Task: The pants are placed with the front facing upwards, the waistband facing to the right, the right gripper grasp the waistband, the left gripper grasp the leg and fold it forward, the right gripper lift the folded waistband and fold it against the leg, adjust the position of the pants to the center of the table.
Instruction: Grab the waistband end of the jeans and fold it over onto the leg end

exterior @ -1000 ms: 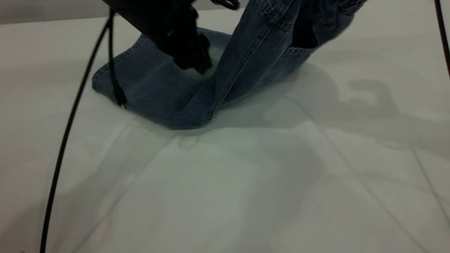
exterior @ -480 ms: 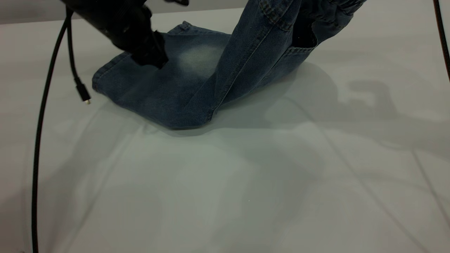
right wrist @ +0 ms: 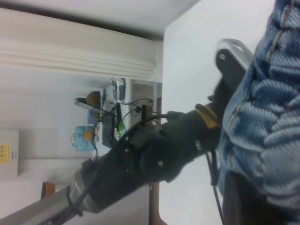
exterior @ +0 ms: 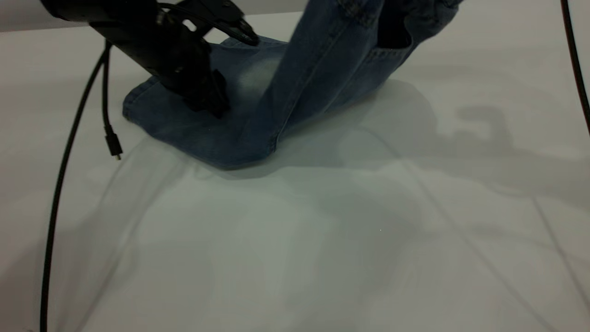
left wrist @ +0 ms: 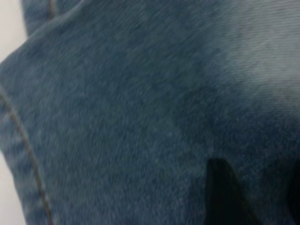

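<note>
The blue denim pants (exterior: 322, 69) are half raised off the white table (exterior: 322, 240). One leg (exterior: 193, 131) lies flat at the left, and the rest rises steeply out of the top of the exterior view. My left gripper (exterior: 209, 103) presses down on the flat leg beside the pale faded patch (exterior: 253, 76). In the left wrist view its dark fingers (left wrist: 225, 197) stand apart on flat denim, so the gripper (left wrist: 262, 197) is open. My right gripper (right wrist: 262, 197) shows only in its wrist view, shut on the ruffled waistband (right wrist: 267, 93).
A black cable (exterior: 60, 184) with a loose hanging plug (exterior: 113, 147) drops from the left arm to the table's left side. Another cable (exterior: 576, 60) runs down the right edge. The right wrist view shows the left arm (right wrist: 154, 159) and shelves beyond the table.
The left gripper swung left over the leg, then came back a little to the right. The raised part of the pants has shifted left.
</note>
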